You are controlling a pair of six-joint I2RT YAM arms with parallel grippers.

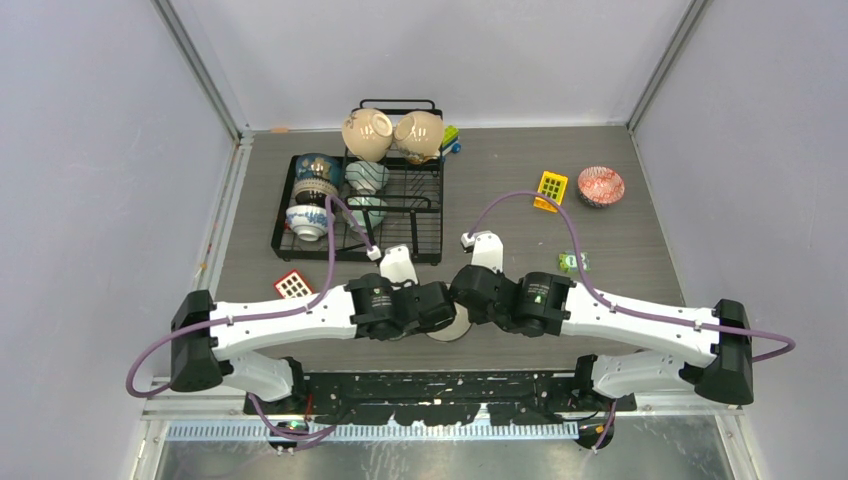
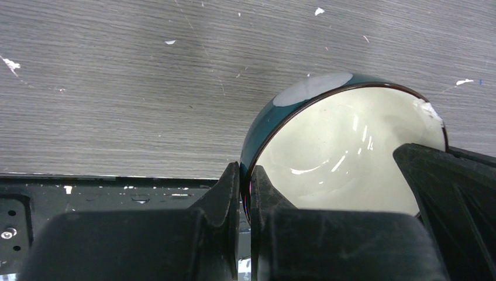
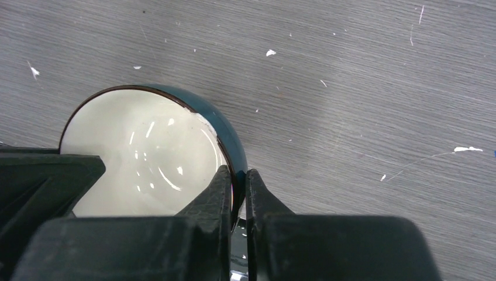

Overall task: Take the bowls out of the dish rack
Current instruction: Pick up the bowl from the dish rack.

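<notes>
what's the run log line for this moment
left end effector: pinching teal bowl rim | right end effector: pinching opposite rim

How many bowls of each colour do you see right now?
Cream bowls: 2
Blue-patterned bowls: 2
Pale green bowls: 2
Red-patterned bowl: 1
Teal bowl: 1
Brown-and-cream patterned bowl: 1
Total: 9

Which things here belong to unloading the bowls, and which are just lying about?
Job in hand:
dish rack
two cream bowls on its raised back
blue patterned bowl
brown-and-cream patterned bowl
blue-and-white bowl
two pale green bowls
teal bowl, held
red-patterned bowl, already out

Lying about:
yellow block
red block
green block
</notes>
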